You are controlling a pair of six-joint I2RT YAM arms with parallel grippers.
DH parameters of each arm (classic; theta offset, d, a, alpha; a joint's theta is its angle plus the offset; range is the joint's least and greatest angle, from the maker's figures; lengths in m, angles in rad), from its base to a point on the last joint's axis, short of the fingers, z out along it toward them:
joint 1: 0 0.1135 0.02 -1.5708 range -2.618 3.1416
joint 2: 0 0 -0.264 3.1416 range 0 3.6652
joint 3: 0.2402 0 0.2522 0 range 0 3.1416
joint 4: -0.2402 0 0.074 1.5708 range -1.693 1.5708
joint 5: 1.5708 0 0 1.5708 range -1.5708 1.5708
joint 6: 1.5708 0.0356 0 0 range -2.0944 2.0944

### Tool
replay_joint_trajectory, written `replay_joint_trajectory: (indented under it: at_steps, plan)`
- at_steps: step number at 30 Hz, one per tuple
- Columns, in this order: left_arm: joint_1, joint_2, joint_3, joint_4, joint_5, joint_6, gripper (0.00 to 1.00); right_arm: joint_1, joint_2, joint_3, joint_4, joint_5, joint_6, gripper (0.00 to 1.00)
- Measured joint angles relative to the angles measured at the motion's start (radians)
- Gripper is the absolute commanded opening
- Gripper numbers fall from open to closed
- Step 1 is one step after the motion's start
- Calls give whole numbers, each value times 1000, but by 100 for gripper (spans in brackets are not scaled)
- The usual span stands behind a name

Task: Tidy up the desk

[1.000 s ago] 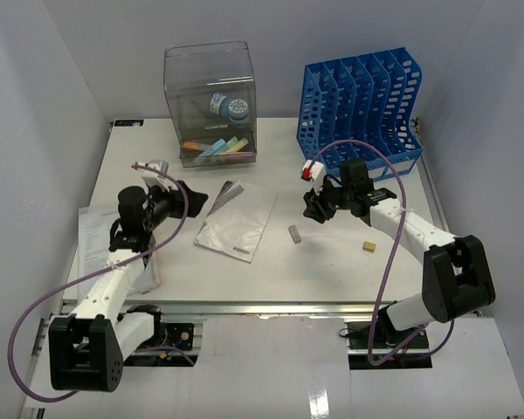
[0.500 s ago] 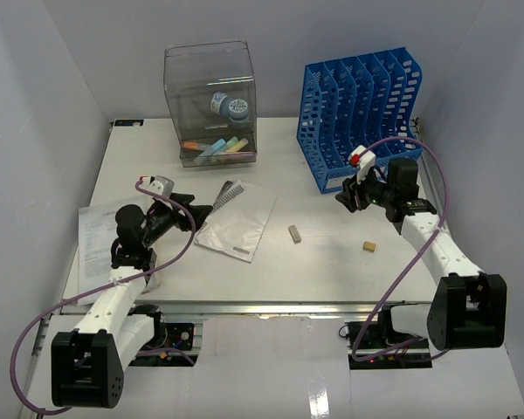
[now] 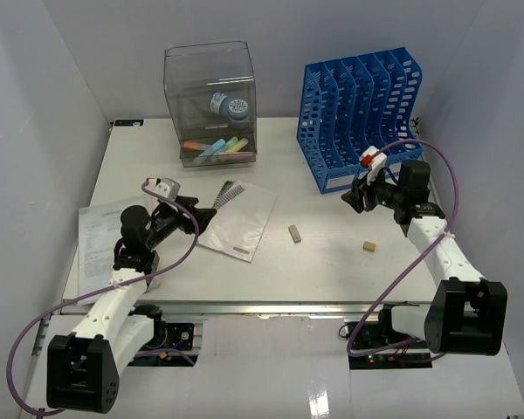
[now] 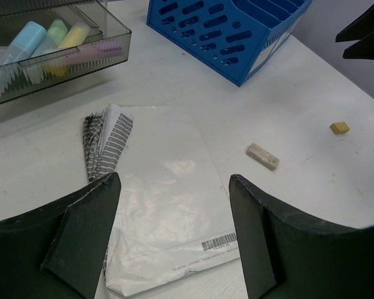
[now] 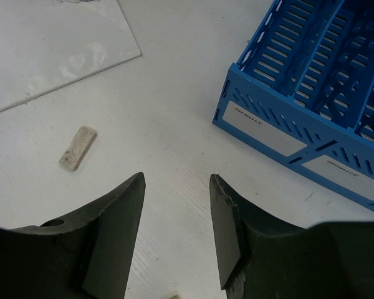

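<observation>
The white desk (image 3: pixel 349 271) carries a clear plastic sleeve (image 3: pixel 237 221) over a striped booklet (image 4: pixel 106 140), a grey eraser (image 3: pixel 294 232) and a small yellow eraser (image 3: pixel 368 247). My left gripper (image 3: pixel 201 216) is open and empty, hovering above the sleeve's (image 4: pixel 174 199) left edge. My right gripper (image 3: pixel 355 197) is open and empty, above bare desk in front of the blue file rack (image 3: pixel 360 113). The right wrist view shows the grey eraser (image 5: pixel 78 148) to its left; the left wrist view shows both erasers (image 4: pixel 262 156), (image 4: pixel 339 128).
A clear drawer box (image 3: pixel 211 105) with highlighters and a tape roll stands at the back left. A printed sheet (image 3: pixel 96 231) lies at the left edge under my left arm. The rack's front (image 5: pixel 280 134) is close to my right gripper. A metal rail (image 3: pixel 271 307) runs along the front.
My right arm swung right, away from the grey eraser toward the file rack. My left gripper shifted slightly over the sleeve's left edge.
</observation>
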Motion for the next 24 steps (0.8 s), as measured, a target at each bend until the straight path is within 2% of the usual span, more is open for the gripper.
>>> replay_joint_trajectory:
  at_steps: [8, 21, 23, 24]
  plan:
    - [-13, -6, 2, -45, -26, 18, 81, -49, 1, 0, -24, -52, -30, 53]
    - [-13, -18, 9, -68, -59, 20, 82, -56, 11, 0, -52, -78, -58, 54]
    - [-14, -19, 13, -79, -105, 2, 72, -56, 11, 0, -52, -79, -58, 54]
    - [-15, -19, 16, -84, -130, -8, 59, -56, 11, 0, -52, -80, -59, 54]
